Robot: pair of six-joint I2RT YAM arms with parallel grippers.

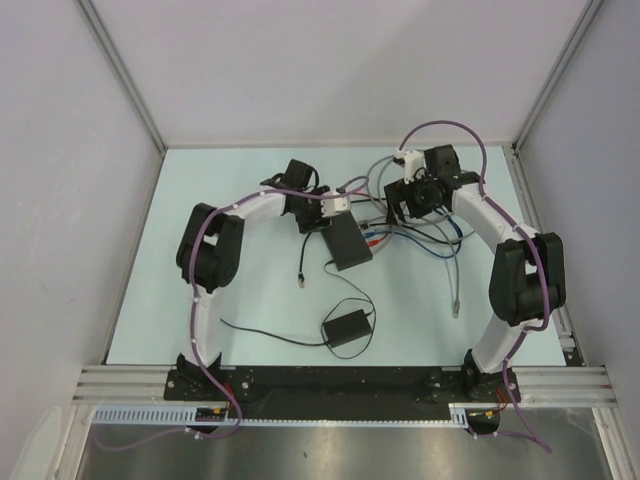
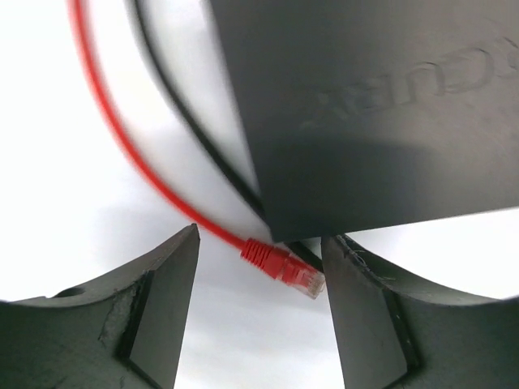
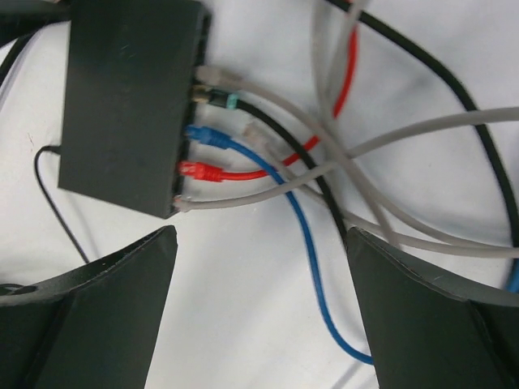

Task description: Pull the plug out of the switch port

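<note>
The switch [image 1: 350, 243] is a flat black box at the middle of the table. In the right wrist view the switch [image 3: 130, 105] has several plugs in its ports: grey [image 3: 215, 77], black with teal [image 3: 217, 99], blue [image 3: 203, 136], red [image 3: 199, 170] and grey [image 3: 183, 203]. My right gripper [image 3: 261, 235] is open and empty, above the table beside those cables. My left gripper [image 2: 259, 233] is open at the switch's corner [image 2: 365, 121]. A loose red plug [image 2: 285, 271] lies between its fingers, close to the right finger [image 2: 365, 316]. From above, the left gripper [image 1: 338, 214] is at the switch's far end and the right gripper [image 1: 400, 212] is over the cables.
A small black power adapter [image 1: 347, 328] with a thin cord lies near the front. A loose black cable end [image 1: 301, 283] lies left of the switch and a grey cable end [image 1: 457, 305] to the right. Tangled cables [image 1: 420, 235] spread right of the switch.
</note>
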